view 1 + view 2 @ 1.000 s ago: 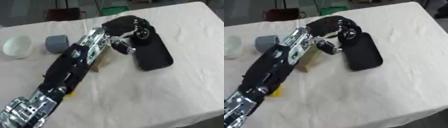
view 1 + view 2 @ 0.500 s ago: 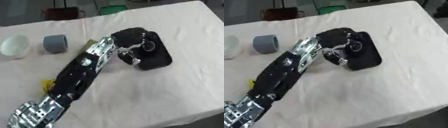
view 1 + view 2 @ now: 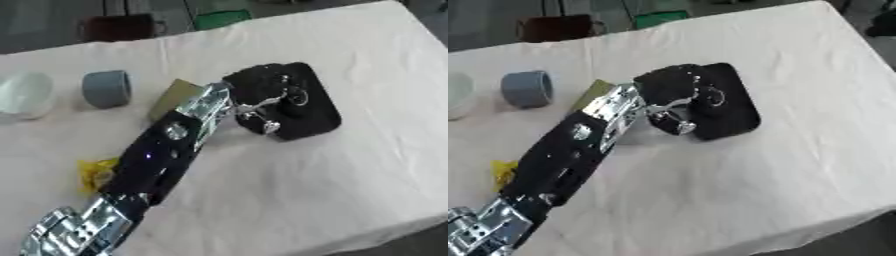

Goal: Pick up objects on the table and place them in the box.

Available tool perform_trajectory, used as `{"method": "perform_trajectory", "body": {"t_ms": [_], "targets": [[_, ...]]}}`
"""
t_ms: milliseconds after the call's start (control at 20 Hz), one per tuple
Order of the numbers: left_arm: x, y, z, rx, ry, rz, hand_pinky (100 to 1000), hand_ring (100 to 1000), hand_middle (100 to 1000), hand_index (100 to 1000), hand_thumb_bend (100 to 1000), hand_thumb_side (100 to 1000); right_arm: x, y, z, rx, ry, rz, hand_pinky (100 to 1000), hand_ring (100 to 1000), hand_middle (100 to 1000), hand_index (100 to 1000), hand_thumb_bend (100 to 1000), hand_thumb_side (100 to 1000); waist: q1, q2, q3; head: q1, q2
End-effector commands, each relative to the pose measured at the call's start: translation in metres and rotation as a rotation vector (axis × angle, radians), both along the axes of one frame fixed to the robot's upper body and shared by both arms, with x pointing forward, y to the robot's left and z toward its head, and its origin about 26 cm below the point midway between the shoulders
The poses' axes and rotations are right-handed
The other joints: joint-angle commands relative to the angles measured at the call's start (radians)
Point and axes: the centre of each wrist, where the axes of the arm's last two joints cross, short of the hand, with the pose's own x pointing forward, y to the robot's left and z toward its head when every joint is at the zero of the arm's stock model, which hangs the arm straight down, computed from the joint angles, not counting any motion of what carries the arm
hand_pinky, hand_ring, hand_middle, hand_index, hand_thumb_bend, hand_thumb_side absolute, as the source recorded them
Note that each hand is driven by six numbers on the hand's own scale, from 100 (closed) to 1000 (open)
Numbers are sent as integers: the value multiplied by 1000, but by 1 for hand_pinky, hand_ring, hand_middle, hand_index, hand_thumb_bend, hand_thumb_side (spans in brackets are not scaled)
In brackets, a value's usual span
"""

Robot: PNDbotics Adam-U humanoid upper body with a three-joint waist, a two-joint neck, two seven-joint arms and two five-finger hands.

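Reaching across the white-clothed tabletop (image 3: pixel 367 165), the left hand (image 3: pixel 262 95) lies over the flat black rectangular tray-like box (image 3: pixel 311 107), dark fingers against dark box, so I cannot tell whether they are curled on anything or relaxed. The right hand is not in view. Objects still out on the cloth: a grey cylindrical cup on its side (image 3: pixel 107 88) and a white bowl (image 3: pixel 24 95) well to the left, a tan cardboard-coloured flat piece (image 3: pixel 172 96) partly hidden behind the forearm, and a small yellow crumpled item (image 3: pixel 94 173) beside the arm lower down.

If the hand carries something, the step is probably best done by settling it low over the middle of the box before the fingers let go, so nothing rolls off the shallow edge. Lifting straight up afterwards, rather than sweeping sideways, would likely avoid dragging the box or nudging the tan piece beside it.
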Motion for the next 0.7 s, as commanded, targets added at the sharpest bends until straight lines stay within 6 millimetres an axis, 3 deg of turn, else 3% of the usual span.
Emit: {"method": "perform_trajectory", "body": {"t_ms": [50, 150, 200, 350, 400, 550, 700], "targets": [[3, -4, 16, -12, -47, 28, 934, 881, 830, 915, 100, 356, -3, 3, 11, -12, -40, 17, 689, 675, 811, 882, 100, 756, -10, -10, -7, 3, -12], [3, -4, 18, -3, -51, 38, 936, 883, 834, 930, 117, 400, -3, 3, 12, -11, -42, 19, 689, 675, 811, 882, 100, 755, -11, -9, -11, 4, -14], [3, -4, 18, 3, -50, 39, 943, 894, 854, 961, 159, 570, -3, 3, 12, -11, -43, 20, 689, 674, 811, 882, 100, 756, -12, -8, -12, 4, -15], [3, -4, 18, 19, -45, 40, 944, 895, 856, 962, 161, 581, -3, 4, 12, -9, -44, 21, 689, 674, 811, 882, 100, 756, -13, -6, -15, 5, -17], [3, -4, 17, 24, -43, 40, 960, 914, 898, 983, 189, 728, -3, 4, 12, -9, -45, 21, 689, 674, 810, 882, 100, 756, -13, -5, -17, 5, -18], [4, -4, 16, 39, -36, 42, 960, 916, 903, 985, 185, 733, -2, 5, 12, -7, -47, 25, 689, 674, 810, 882, 100, 755, -13, -3, -24, 5, -19], [4, -1, 20, -25, -50, 35, 943, 925, 913, 972, 100, 700, -2, 4, 12, -6, -48, 22, 689, 674, 810, 881, 100, 755, -14, -2, -21, 3, -20]]}}
